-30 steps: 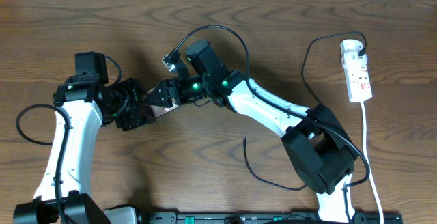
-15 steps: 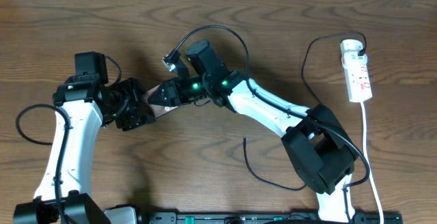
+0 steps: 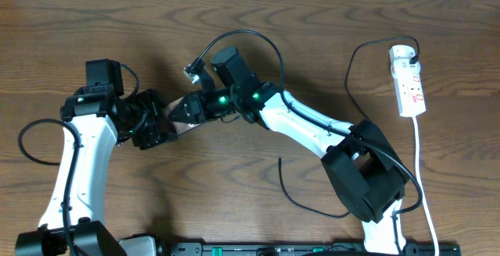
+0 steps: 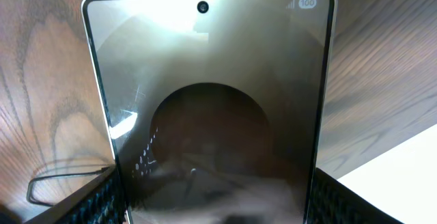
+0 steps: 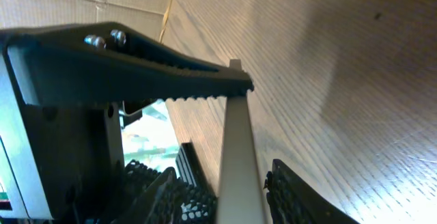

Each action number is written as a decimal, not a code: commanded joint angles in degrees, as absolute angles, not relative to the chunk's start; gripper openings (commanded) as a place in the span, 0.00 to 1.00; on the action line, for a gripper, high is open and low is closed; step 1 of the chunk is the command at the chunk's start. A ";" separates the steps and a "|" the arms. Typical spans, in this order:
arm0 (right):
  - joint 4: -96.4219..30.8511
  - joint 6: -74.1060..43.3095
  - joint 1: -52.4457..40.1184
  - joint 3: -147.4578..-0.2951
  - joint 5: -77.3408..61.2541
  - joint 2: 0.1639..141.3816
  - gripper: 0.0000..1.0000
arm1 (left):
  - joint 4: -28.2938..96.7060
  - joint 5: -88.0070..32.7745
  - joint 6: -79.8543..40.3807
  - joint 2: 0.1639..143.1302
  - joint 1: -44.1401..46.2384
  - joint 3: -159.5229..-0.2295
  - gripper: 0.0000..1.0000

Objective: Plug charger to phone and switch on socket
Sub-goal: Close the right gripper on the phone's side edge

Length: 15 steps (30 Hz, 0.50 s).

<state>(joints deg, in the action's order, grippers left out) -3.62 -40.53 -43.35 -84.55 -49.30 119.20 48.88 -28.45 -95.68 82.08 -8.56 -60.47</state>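
Observation:
The phone (image 3: 180,117) is held off the table at centre left, between my two grippers. My left gripper (image 3: 156,125) is shut on its lower sides; the left wrist view shows its glossy dark screen (image 4: 212,80) between the two fingers (image 4: 218,207). My right gripper (image 3: 192,108) straddles the phone's other end. In the right wrist view its fingers (image 5: 225,190) flank the phone's pale edge (image 5: 235,149) with small gaps, so it is open. The charger cable runs from the socket (image 3: 409,84) and its free tip (image 3: 280,160) lies on the table, apart from both grippers.
The socket's white cord (image 3: 426,186) runs down the right side. The right arm's elbow hangs over part of the charger cable. A black cable loop (image 3: 27,139) lies at the left arm. The table's far edge is at the top.
My right gripper has narrowed its opening at the phone's end. The left gripper still holds the phone, almost still.

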 commanded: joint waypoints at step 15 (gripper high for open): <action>-3.68 -40.16 -45.47 -85.06 -51.40 118.30 0.33 | 48.03 -28.91 -89.17 81.93 -8.56 -62.11 0.07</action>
